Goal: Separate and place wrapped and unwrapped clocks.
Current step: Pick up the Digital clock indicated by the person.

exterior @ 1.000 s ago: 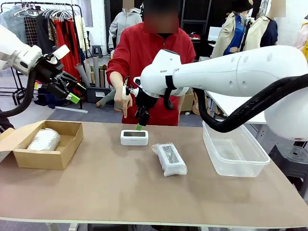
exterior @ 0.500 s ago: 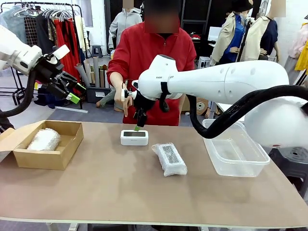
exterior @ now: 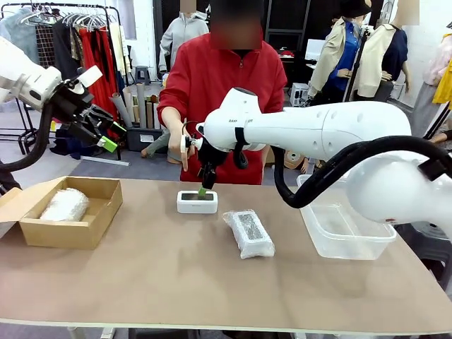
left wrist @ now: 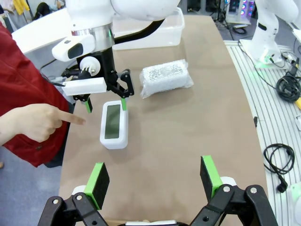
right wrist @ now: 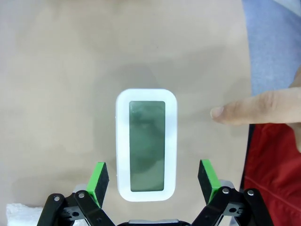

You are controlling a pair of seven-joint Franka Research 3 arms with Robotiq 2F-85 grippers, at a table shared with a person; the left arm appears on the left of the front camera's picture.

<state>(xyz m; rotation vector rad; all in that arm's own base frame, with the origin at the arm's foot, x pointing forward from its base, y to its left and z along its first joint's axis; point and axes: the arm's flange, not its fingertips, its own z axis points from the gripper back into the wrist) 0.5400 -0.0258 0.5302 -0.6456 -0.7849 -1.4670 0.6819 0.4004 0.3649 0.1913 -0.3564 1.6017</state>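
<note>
Our right gripper (right wrist: 153, 175), jaws wide and empty, hovers over the bare clock (right wrist: 146, 136) the person's hand (right wrist: 268, 109) points at; next we lower and close across it.

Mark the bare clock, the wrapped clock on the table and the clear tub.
bare clock (right wrist: 146, 143), right wrist view, screen centre
wrapped clock (exterior: 248, 233), front view, top of wrap
clear tub (exterior: 353, 246), front view, near wall

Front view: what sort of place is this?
Probably a garment workshop or showroom used as a robot test space: a rack of hanging clothes, upright rolls beside it, and loose cables on the floor next to the table.
</note>
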